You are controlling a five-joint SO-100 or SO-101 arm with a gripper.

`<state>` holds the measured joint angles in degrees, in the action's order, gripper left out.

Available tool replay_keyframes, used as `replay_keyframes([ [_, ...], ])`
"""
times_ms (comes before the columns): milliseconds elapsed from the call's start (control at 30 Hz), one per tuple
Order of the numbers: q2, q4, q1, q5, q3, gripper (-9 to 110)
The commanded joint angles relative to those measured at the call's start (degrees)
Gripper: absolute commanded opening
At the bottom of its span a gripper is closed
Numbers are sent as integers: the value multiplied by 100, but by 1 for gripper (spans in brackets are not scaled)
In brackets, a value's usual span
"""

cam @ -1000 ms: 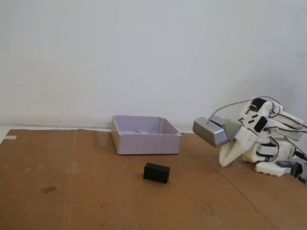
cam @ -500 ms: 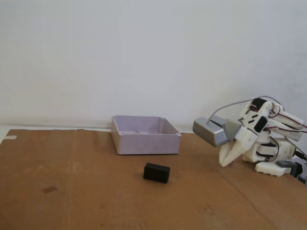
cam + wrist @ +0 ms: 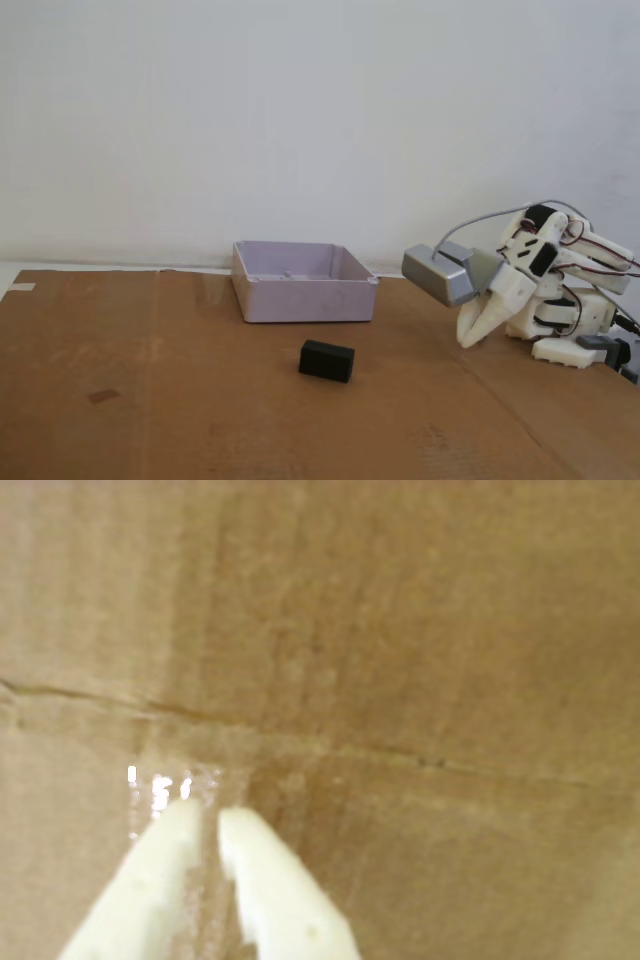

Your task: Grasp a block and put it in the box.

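Your gripper [image 3: 468, 338] is sitting folded low at the right of the fixed view, tips pointing down at the cardboard [image 3: 150, 400], jaws nearly together and holding nothing; in the wrist view the two white fingers [image 3: 265, 880] are showing only a thin gap over bare cardboard.

The block [image 3: 327, 360] is lying flat on the cardboard at about nine o'clock from the gripper in the fixed view, well apart from it. Its long axis is running roughly left to right, tilting slightly down to the right.

The box [image 3: 300, 298] is standing just behind the block, at about eleven o'clock (empty, as far as its interior is showing). You are probably needing to open up and reach left.
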<state>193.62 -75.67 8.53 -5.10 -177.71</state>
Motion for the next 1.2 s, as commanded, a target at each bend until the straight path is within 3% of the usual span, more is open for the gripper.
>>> replay_keyframes([
  [0, 88, -1002, 0, -53, -264, 0],
  [1167, 70, -1002, 35, -114, -88, 0],
])
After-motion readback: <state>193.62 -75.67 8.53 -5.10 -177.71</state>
